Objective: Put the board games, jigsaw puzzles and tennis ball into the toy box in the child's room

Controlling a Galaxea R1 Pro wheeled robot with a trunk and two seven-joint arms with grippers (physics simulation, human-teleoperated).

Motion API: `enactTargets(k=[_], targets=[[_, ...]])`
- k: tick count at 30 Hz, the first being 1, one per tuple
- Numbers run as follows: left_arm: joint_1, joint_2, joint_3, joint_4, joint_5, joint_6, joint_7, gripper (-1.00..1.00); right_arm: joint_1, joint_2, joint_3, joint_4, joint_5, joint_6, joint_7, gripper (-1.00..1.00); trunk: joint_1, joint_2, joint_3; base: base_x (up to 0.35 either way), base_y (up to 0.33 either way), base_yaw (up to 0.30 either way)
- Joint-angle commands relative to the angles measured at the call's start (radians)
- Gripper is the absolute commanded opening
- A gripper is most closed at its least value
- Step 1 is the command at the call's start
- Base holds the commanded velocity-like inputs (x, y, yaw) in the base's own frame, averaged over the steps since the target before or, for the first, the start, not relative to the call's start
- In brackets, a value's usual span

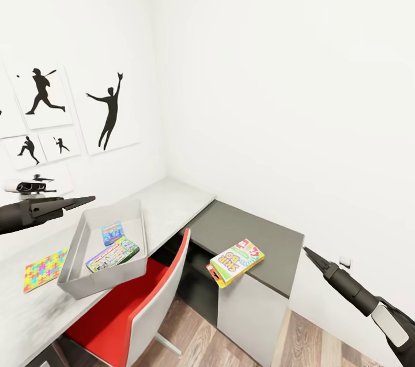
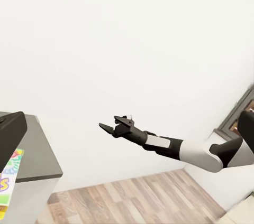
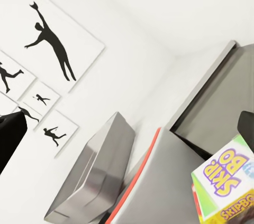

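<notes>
The grey toy box [image 1: 78, 263] stands on the pale table [image 1: 173, 199] and holds two flat colourful boxes, a blue one [image 1: 112, 232] and a green one [image 1: 113, 255]. A bright jigsaw puzzle [image 1: 45, 269] lies on the table beside the box. The yellow SKIP-BO board game [image 1: 235, 262] [image 3: 225, 174] rests on the dark grey side unit [image 1: 259, 231], overhanging its front edge. My left gripper [image 1: 86, 201] hovers open left of the box. Open and empty, my right gripper [image 1: 306, 250] [image 2: 109, 123] hangs right of the side unit, a short way from the game.
A red chair [image 1: 138, 298] with a grey back is pushed in under the table, between the toy box and the side unit. White walls close the corner behind; baseball silhouette pictures [image 1: 109, 110] hang on the left wall. Wood floor [image 1: 300, 344] lies by the side unit.
</notes>
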Motion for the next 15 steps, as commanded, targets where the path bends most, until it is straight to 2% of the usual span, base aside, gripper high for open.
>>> enactTargets(k=[1,7,11,15], targets=[[0.0,0.0,0.0,0.0,-0.001,0.011,-0.004,1.0,0.0,0.0,0.0,0.001,-0.006,0.01,0.002,1.0,0.0,-0.001,0.0,-0.107,0.0,-0.13],[-0.001,-0.001,0.0,0.0,-0.001,0.011,-0.004,1.0,0.0,0.0,0.001,0.001,-0.006,0.01,0.003,1.0,0.0,-0.001,0.007,-0.129,0.0,-0.173],[0.0,-0.001,-0.001,0.0,-0.001,0.011,-0.004,1.0,0.0,0.0,-0.001,0.001,-0.006,0.011,0.003,1.0,0.0,-0.001,0.012,-0.043,-0.014,-0.196],[-0.001,0.0,0.0,0.0,-0.001,0.011,-0.004,1.0,0.0,0.0,0.001,0.001,-0.006,0.011,0.003,1.0,0.0,-0.001,0.016,-0.011,-0.121,-0.199]])
